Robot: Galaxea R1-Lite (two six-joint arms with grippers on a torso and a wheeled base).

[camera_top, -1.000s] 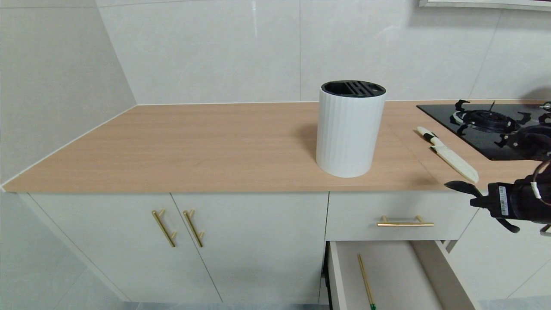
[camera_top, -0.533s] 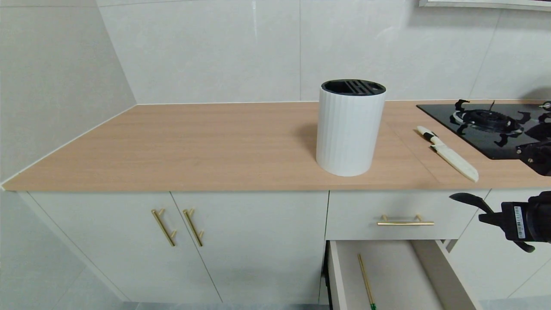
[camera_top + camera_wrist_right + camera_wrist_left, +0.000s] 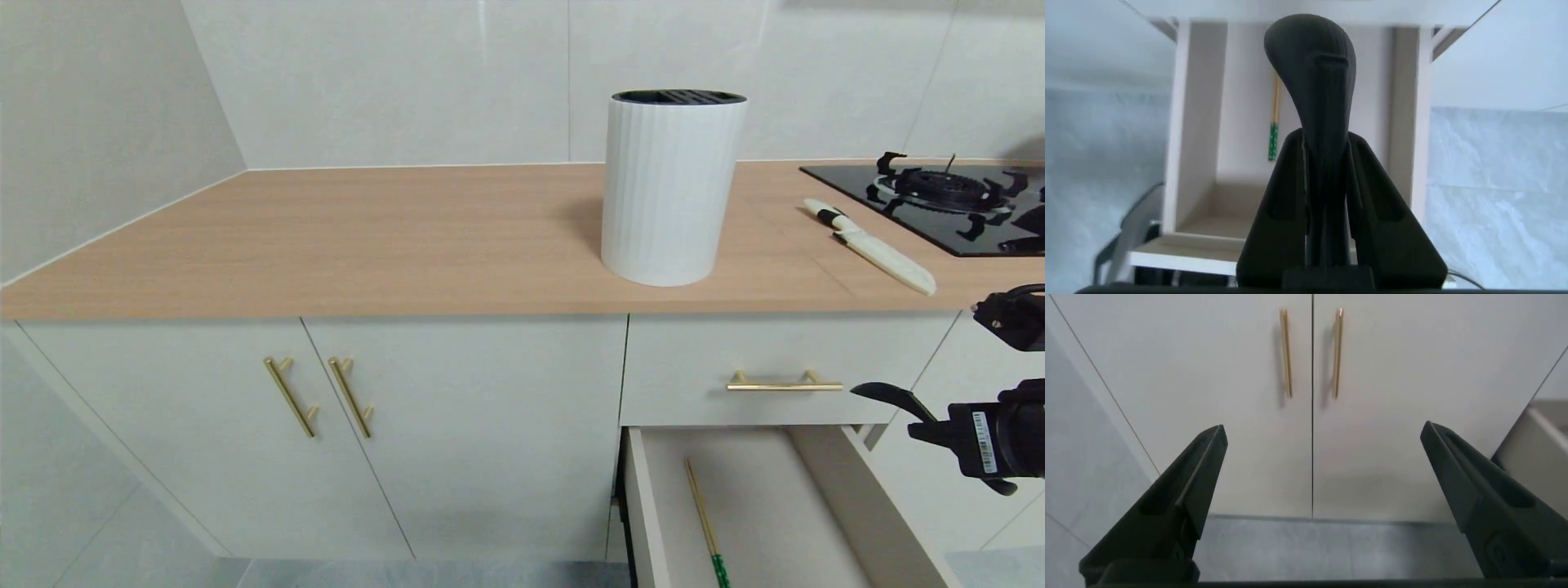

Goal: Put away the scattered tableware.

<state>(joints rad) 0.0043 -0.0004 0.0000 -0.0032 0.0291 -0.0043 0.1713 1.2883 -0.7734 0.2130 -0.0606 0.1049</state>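
White ribbed holder [image 3: 671, 192] upright on the wooden countertop [image 3: 367, 245], black slotted top uppermost. Right of the holder and well apart from it, a knife [image 3: 869, 245] with a cream blade, flat on the same surface, handle end toward the wall and tip toward the front edge. Farther right of the holder, beyond the knife, a black gas hob [image 3: 939, 200].

Directly below the holder, under the counter edge, a closed drawer front with a gold bar handle [image 3: 784, 382]. Lower again beneath the holder, an open drawer [image 3: 645, 506] pulled out. Inside it, lengthwise on the pale floor, thin wooden chopsticks [image 3: 704, 523] with a green end; one stick or a close pair, hard to tell at this angle.

Right gripper [image 3: 880, 392] low and to the right of the holder, beside the open drawer's right wall. Fingers [image 3: 1310, 98] closed on a black spoon-like utensil, with the chopsticks beyond them in the right wrist view.

Left gripper [image 3: 1319, 498] spread wide and empty, facing the two cupboard doors [image 3: 1388, 416] below and left of the holder, their gold door pulls [image 3: 1286, 351] side by side near the seam.
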